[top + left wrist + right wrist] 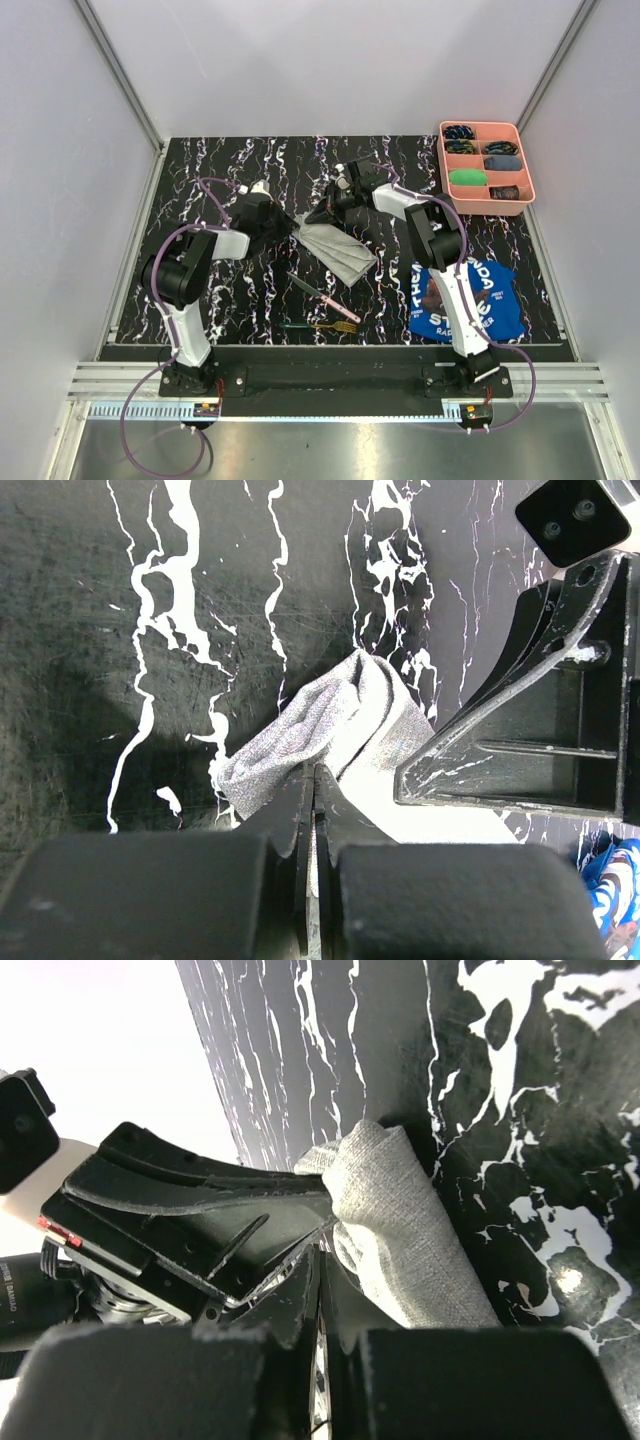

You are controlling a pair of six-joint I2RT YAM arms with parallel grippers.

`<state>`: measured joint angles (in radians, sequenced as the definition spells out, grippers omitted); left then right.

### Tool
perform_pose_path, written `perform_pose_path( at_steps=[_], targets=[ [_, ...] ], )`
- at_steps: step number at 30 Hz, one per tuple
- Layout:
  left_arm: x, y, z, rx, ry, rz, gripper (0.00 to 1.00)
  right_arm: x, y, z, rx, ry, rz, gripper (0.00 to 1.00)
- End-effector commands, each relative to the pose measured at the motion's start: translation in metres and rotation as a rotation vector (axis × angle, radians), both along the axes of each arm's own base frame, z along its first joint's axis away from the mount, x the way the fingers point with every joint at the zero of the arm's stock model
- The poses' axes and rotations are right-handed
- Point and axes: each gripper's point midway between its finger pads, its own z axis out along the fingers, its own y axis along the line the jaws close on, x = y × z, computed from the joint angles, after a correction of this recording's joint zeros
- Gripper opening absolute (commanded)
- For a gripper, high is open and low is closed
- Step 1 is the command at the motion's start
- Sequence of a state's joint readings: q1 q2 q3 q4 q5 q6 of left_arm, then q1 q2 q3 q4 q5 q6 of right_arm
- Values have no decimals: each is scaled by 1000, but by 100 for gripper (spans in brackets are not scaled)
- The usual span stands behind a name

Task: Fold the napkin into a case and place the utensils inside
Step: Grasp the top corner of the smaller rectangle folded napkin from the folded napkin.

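Napkin: grey cloth, already folded down to a narrow layered strip. It lies on a slant near the middle of the table, running from its far-left end, where both arms meet, toward the near right. It reads as a partly made case, not a finished pocket; no clear opening shows from above.

Left gripper: jaws pinched tight on the far-left end of the cloth. Its own wrist view shows a bunched fold squeezed between the fingertips.

Right gripper: jaws closed too, nipping the same end from the other side, just beside the left claw. The cloth is puckered between them in both wrist views. The rest of the strip lies flat on the table.

Utensils:
- Knife, pink handle and dark blade, lies on the near side of the napkin and apart from it.
- Fork, green handle and gold tines, lies nearer the near edge, just beside the knife.
- Neither is gripped, and neither is inside anything.

Elsewhere: pink tray at the far right corner. Blue printed cloth toward the near right corner, partly under the right arm.

Judgement: folding is well under way, likely a further fold or tuck before a usable pocket. Loading of both utensils is not yet begun. Roughly mid-task.
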<state>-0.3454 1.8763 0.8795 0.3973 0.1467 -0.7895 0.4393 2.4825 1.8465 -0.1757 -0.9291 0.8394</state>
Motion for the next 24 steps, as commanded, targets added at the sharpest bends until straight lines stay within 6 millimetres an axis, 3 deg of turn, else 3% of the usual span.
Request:
perform_pose_path(
  at_steps=[1, 9, 15, 24],
  targets=[
    [-8, -1, 12, 0, -20, -22, 0, 3, 4, 23, 42, -61, 13, 2],
    [-9, -5, 30, -18, -64, -27, 0, -6, 13, -5, 20, -17, 33, 0],
    [-9, -12, 33, -32, -68, -41, 0, -15, 24, -17, 6, -9, 54, 0],
    [-13, -19, 48, -26, -95, -41, 0, -17, 24, -27, -8, 6, 57, 0]
  ],
)
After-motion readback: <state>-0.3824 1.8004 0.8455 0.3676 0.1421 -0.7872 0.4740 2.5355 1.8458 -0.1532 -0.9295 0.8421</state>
